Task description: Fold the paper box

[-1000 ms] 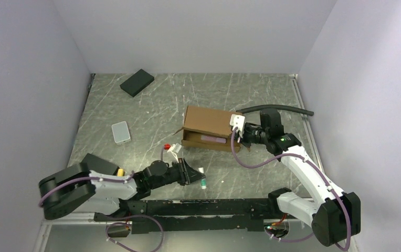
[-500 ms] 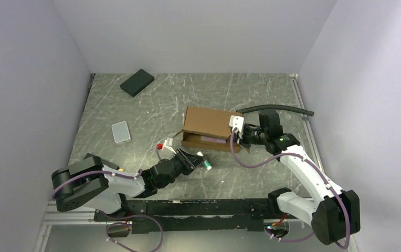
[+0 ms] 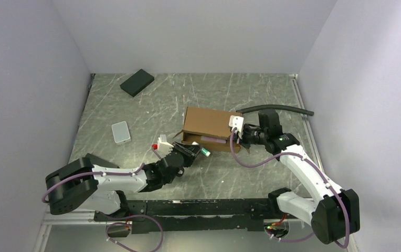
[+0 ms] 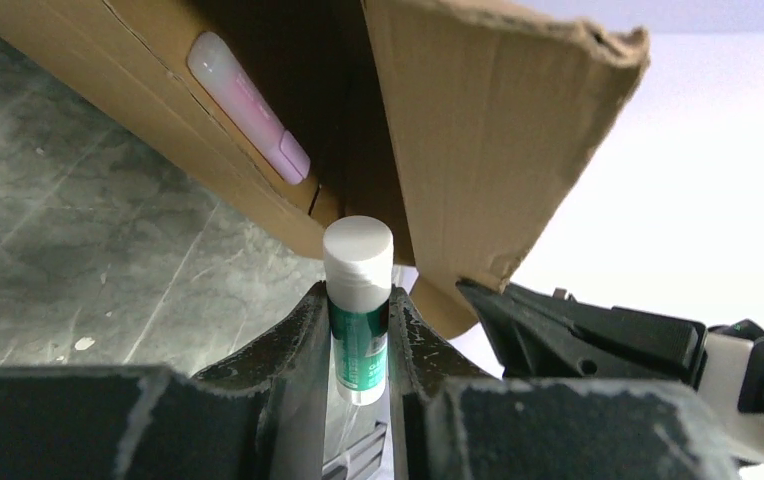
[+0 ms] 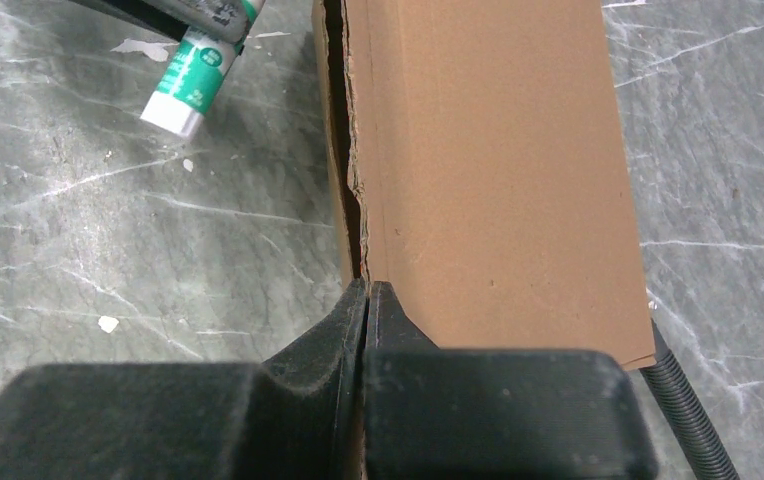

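- the paper box (image 3: pixel 209 126) sits around the middle of the table (image 3: pixel 135 113), a bit to the right, with its open side facing the near edge
- top panel is raised, so you can see inside from the left wrist view, and a pale pink tube (image 4: pixel 248 105) lies in there against the wall
- left gripper (image 4: pixel 359 310) is pinching a small tube with a green label and white cap (image 4: pixel 358 250), fingers snug on both sides of the label
- the cap end points into the box opening, at the near left corner, just under a ragged cardboard flap
- can't tell if the cap is touching the cardboard or just beside it
- right gripper (image 5: pixel 366 292) is at the box's right end, fingers pressed together on a thin cardboard edge at the seam
- from the right wrist view the green tube shows at the far left of the box, above the table
- other stuff: a black pad (image 3: pixel 137 82) in the far left corner, a small grey case (image 3: pixel 120 132) left of the box, well apart from it
- a black hose (image 3: pixel 277 109) runs along the right side, behind the right arm
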Robot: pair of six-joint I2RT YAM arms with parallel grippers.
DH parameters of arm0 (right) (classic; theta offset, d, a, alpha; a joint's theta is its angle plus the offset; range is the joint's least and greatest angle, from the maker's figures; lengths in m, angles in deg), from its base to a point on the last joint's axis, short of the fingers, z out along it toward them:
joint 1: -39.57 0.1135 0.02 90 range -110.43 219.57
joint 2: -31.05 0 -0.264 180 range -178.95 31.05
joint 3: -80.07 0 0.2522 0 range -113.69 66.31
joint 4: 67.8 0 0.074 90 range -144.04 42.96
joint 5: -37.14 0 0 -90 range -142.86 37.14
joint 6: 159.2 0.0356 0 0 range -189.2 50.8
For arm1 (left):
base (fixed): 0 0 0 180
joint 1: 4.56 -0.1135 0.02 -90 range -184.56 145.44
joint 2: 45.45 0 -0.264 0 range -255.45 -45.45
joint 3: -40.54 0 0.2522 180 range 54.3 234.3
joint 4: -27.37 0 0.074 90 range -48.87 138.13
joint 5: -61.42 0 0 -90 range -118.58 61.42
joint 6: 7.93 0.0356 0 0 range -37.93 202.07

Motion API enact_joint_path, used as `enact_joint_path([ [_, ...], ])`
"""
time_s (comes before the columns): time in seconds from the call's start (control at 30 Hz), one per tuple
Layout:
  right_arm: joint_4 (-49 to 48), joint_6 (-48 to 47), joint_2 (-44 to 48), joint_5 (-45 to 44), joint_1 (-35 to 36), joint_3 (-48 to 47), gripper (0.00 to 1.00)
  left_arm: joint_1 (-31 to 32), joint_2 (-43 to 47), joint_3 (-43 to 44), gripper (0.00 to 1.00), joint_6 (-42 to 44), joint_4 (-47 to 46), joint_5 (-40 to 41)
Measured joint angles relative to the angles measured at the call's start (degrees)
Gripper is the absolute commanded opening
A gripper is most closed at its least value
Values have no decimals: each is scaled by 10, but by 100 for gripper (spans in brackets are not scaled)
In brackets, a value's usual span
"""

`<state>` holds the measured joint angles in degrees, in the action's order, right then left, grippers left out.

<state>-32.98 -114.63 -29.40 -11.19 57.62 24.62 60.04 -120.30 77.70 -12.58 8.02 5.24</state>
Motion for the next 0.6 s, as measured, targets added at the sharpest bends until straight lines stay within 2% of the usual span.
enact_joint_path([
  [0.1, 0, 0, 0, 0, 0, 0, 0, 0, 0, 15, 2, -32, 40, 26],
  [0.2, 0, 0, 0, 0, 0, 0, 0, 0, -5, 27, 7, -51, 72, 52],
  [0.33, 0, 0, 0, 0, 0, 0, 0, -1, -23, 67, 9, -61, 121, 77],
  [0.6, 0, 0, 0, 4, 0, 0, 0, -32, -51, 92, 15, -75, 132, 84],
])
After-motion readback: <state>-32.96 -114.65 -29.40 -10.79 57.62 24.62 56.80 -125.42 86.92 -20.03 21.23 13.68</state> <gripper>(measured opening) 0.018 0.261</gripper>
